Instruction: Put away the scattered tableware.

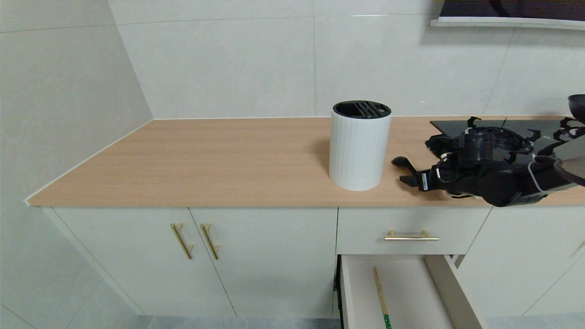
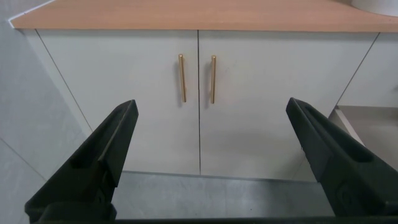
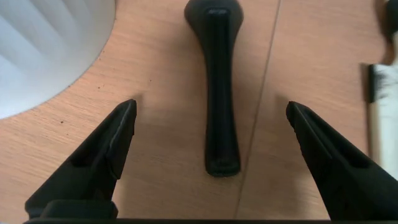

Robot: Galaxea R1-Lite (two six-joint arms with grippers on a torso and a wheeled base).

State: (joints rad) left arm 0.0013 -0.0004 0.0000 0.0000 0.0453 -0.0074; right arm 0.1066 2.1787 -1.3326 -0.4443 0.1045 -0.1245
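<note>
The wooden bench runs along the tiled wall into a corner at the left. A white ribbed holder with a black slotted top stands upright on it, toward the right and near the front edge. Just to the holder's right, a black utensil handle lies flat on the wood, not touching it. Farther right sits a black hob. Below, an open drawer holds a chopstick lying lengthwise.

No readable text, number or sign is showing anywhere; the small white patch on the right pincer is appearing too small to read.
</note>
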